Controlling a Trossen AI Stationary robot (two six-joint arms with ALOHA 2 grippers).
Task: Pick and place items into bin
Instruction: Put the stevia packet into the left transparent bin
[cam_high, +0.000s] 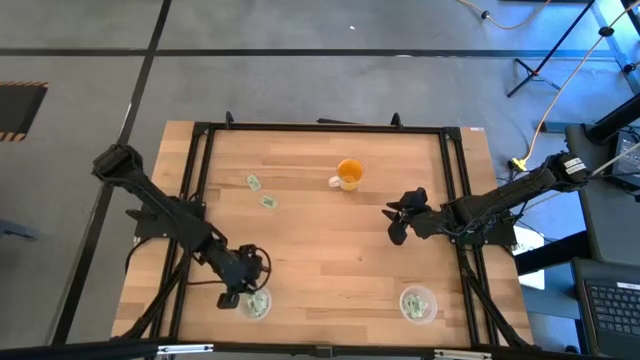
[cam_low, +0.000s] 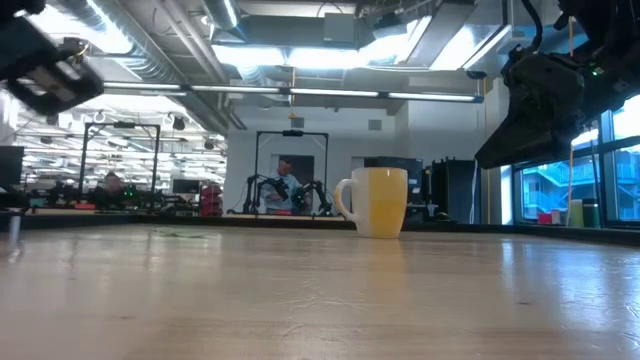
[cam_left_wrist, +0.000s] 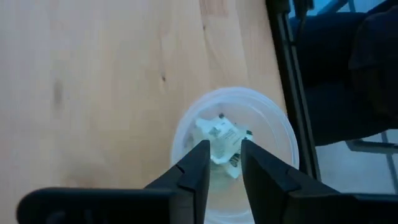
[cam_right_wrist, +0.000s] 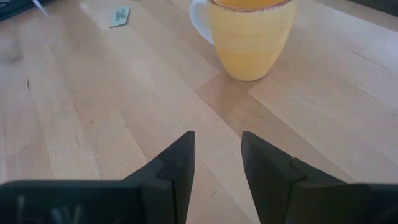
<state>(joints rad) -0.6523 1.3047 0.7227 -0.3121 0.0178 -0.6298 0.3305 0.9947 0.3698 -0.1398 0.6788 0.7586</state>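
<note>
Pale wood shows over most of the table (cam_high: 330, 240), and only two packets are left loose on it: one packet (cam_high: 254, 181) at about ten o'clock from the table's middle and a second packet (cam_high: 268, 201) just beside it, nearer the centre. Both are small flat green-and-white rectangles lying face-up, far smaller than the orange mug (cam_high: 348, 174) that stands toward twelve o'clock. Most of the sorting looks done, by my reading: a clear round bin (cam_high: 257, 303) at about seven o'clock already holds a crumpled heap of the sachets, and a second clear bin (cam_high: 418, 304) at about five o'clock holds more. The left gripper (cam_high: 238, 292) hangs directly over the seven o'clock bin, and the left wrist view shows its fingers (cam_left_wrist: 194, 171) a little parted just above the piled packets (cam_left_wrist: 221, 142); nothing is pinched between them, so it stands released, as I judge from a drop into the bin. The right gripper (cam_high: 397, 220) hovers at about three o'clock, its jaws spread and empty, aimed toward the mug with one loose packet visible beyond it in the right wrist view. What remains, I judge, is collecting the two stray packets at ten o'clock, which lie nearer the left arm's side.
</note>
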